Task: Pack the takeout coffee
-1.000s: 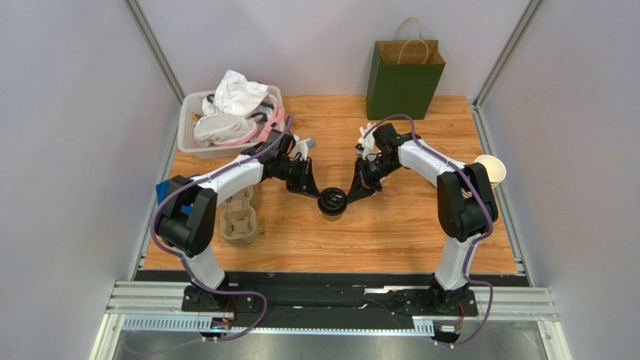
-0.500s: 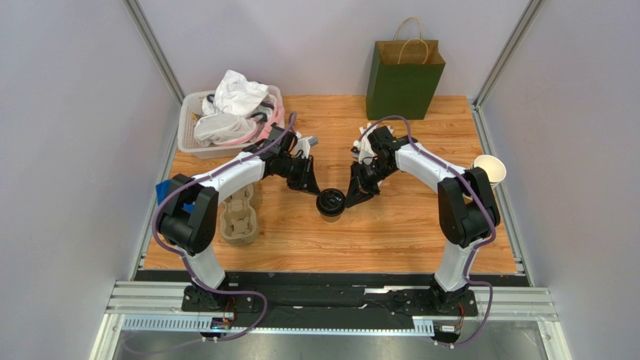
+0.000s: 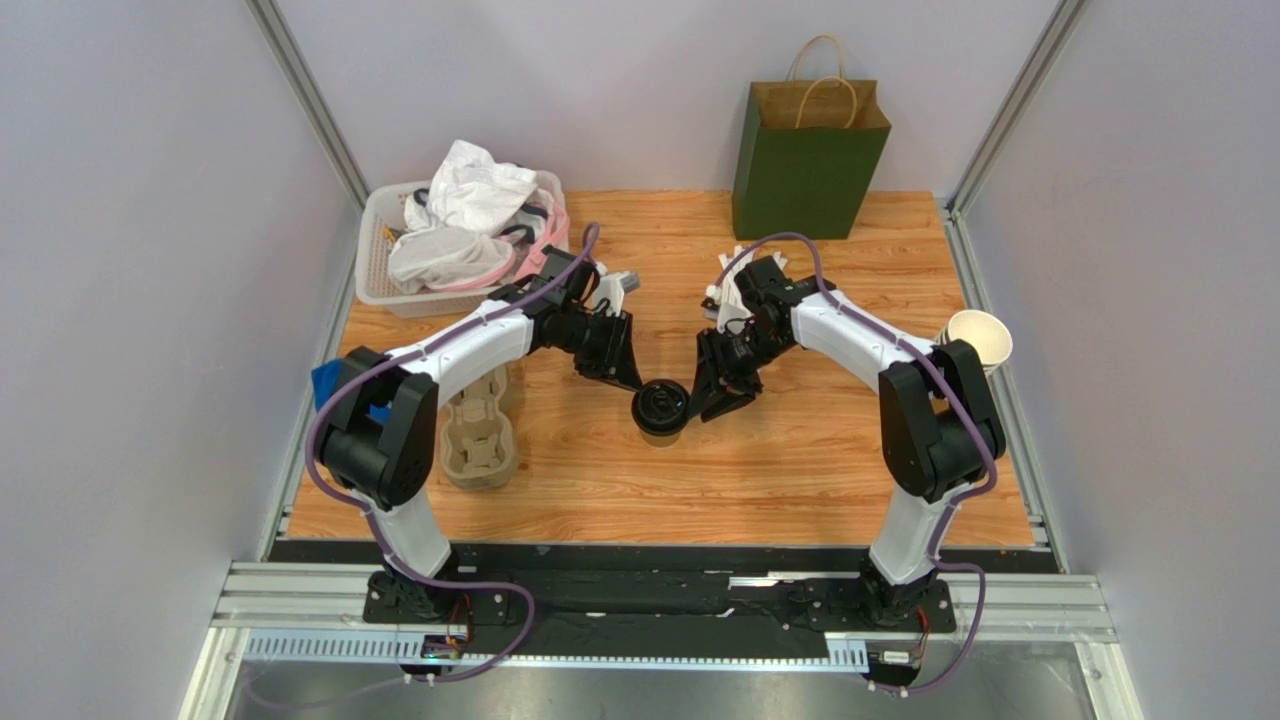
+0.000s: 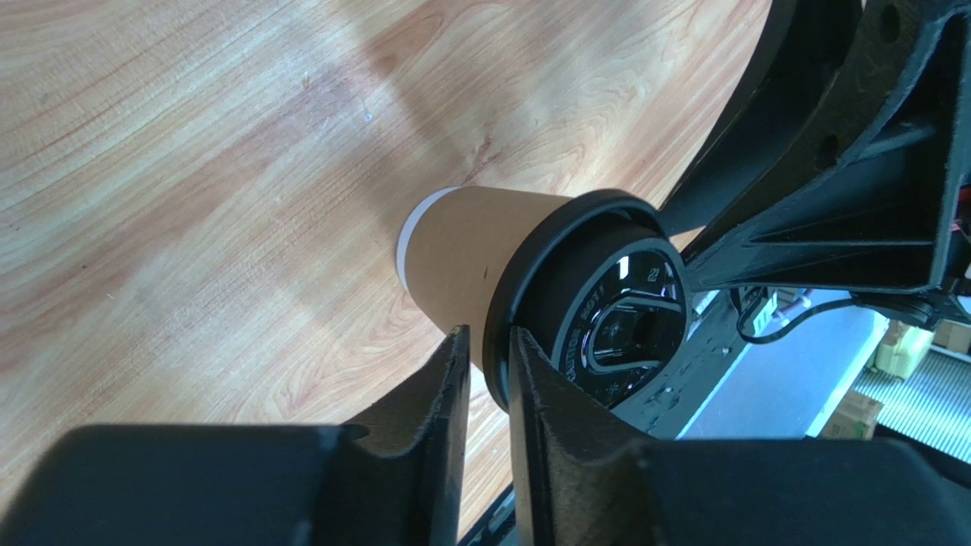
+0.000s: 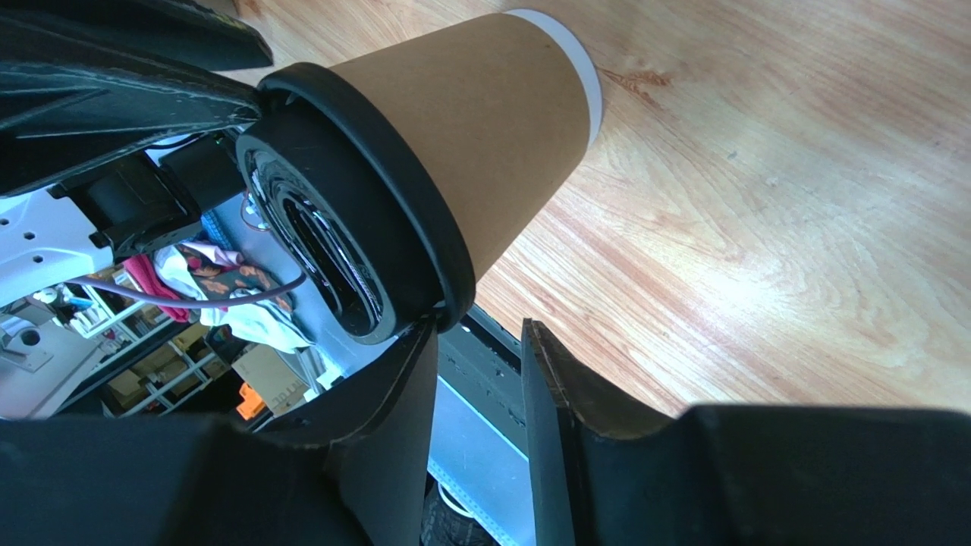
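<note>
The takeout coffee point(image 3: 661, 410), a brown paper cup with a black lid, stands upright on the wooden table between my two grippers. My left gripper point(image 3: 630, 377) is at the lid's left rim and my right gripper point(image 3: 703, 401) at its right rim. In the left wrist view the cup point(image 4: 467, 245) is just ahead of the left gripper point(image 4: 487, 341), whose jaws are slightly apart with the lid's edge point(image 4: 502, 341) in the gap. In the right wrist view the right gripper point(image 5: 479, 336) is open below the cup point(image 5: 479, 125); one finger point(image 5: 399, 375) touches the lid rim and nothing sits between the fingers.
A green paper bag point(image 3: 812, 155) stands open at the back of the table. A white basket point(image 3: 379, 263) of cloths is at the back left. Moulded-pulp cup carriers point(image 3: 478, 437) lie by the left arm. A white paper cup point(image 3: 980, 338) sits at the right edge.
Both grippers were shut on the lid's rim and have now parted. The cup sits in almost the same spot as a second ago.
</note>
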`<action>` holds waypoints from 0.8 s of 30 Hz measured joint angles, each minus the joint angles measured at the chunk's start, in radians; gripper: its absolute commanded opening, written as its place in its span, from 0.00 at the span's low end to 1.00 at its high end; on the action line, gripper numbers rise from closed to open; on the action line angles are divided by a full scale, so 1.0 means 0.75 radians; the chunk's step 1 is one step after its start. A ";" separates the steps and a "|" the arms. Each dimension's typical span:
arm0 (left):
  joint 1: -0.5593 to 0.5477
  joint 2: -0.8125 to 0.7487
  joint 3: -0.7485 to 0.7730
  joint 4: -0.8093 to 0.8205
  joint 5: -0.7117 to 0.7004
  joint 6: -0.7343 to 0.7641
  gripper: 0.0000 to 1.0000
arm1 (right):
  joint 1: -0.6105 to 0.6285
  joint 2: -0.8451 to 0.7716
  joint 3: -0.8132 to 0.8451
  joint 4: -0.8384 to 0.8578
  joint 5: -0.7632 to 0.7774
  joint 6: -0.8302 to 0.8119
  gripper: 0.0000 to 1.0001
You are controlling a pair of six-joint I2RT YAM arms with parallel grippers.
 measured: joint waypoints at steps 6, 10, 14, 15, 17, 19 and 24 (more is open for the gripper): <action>0.002 0.002 0.070 -0.020 0.001 0.001 0.35 | -0.006 -0.032 -0.007 -0.007 0.006 -0.008 0.38; 0.006 0.002 0.108 -0.019 0.003 0.005 0.36 | -0.016 -0.069 -0.015 -0.007 0.004 -0.013 0.37; 0.033 -0.003 0.121 -0.030 0.021 0.003 0.34 | -0.035 -0.099 -0.027 -0.013 -0.010 -0.019 0.36; 0.043 -0.012 0.111 -0.027 0.027 0.000 0.33 | -0.044 -0.106 -0.027 -0.012 -0.016 -0.022 0.35; 0.064 -0.060 0.049 -0.010 0.038 -0.006 0.30 | -0.062 -0.115 -0.024 -0.014 -0.023 -0.024 0.33; 0.084 -0.180 -0.093 -0.004 0.056 -0.034 0.29 | -0.081 -0.114 -0.004 -0.016 -0.026 -0.027 0.31; 0.053 -0.367 -0.289 0.023 0.084 -0.097 0.29 | -0.099 -0.093 0.044 0.018 -0.040 -0.019 0.28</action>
